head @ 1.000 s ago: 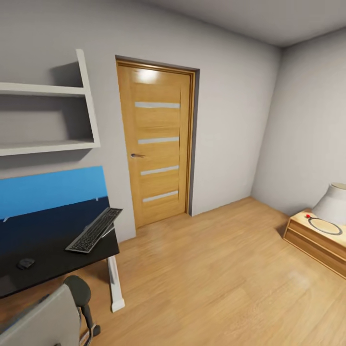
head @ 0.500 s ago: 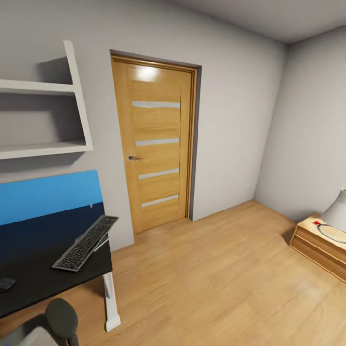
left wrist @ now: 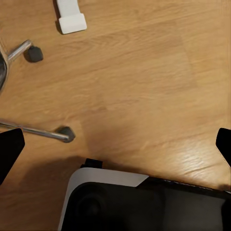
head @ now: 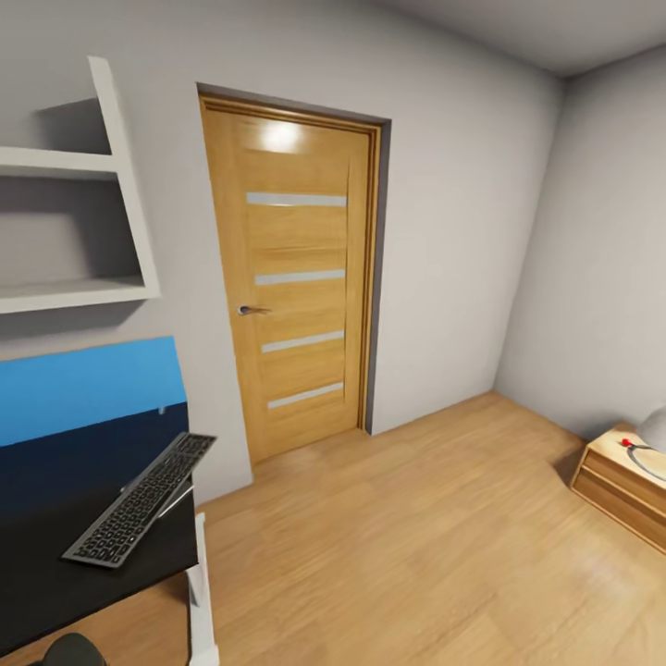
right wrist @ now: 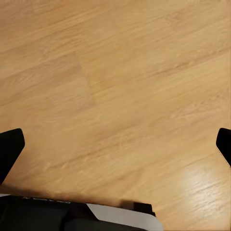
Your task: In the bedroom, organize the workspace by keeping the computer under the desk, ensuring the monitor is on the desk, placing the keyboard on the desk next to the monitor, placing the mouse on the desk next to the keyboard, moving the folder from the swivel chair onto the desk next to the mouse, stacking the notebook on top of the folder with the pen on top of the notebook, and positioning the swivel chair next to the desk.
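One keyboard [head: 139, 501] lay on one desk [head: 55, 573]; one door [head: 296, 277], two wall shelves [head: 65, 231], one low wooden unit [head: 620, 486].

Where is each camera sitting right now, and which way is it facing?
Head view: high on the robot, facing the wooden door, with the desk and keyboard at left; no arms in frame.
Left wrist view: on the left arm, aimed down at the floor, chair base and desk foot; dark fingertips at the edges.
Right wrist view: aimed down at floor; fingertips at the edges.
All three views share the wood floor.
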Controlling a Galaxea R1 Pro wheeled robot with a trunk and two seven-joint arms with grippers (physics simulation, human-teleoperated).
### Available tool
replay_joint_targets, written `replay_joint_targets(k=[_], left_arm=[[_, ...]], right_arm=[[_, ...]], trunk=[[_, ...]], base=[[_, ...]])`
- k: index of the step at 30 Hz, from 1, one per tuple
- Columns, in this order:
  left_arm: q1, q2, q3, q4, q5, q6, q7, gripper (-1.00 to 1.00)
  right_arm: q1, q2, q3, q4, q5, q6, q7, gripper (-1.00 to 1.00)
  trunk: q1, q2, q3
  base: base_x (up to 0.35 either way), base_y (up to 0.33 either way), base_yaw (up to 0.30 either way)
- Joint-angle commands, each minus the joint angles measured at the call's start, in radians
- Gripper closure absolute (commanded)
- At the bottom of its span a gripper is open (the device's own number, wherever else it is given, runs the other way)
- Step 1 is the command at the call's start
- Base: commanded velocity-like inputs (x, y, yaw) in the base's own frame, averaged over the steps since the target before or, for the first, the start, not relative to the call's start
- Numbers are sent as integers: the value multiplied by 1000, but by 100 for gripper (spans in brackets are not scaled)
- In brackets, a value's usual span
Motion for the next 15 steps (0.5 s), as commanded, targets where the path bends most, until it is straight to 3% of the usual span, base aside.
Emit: replay_joint_targets(k=[1, 9, 15], left_arm=[[0, 0, 0, -1, 5, -2, 0, -100], [0, 0, 0, -1, 5, -1, 0, -100], [0, 0, 0, 0, 5, -1, 0, -100]], right_arm=[[0, 0, 0, 0, 0, -2, 3, -100], [0, 0, 0, 0, 0, -2, 3, -100], [0, 0, 1, -1, 1, -2, 3, -100]], trunk=[[1, -1, -2], [1, -1, -2], [1, -1, -2]], base=[[312, -125, 0], [275, -178, 0], [54, -49, 0]])
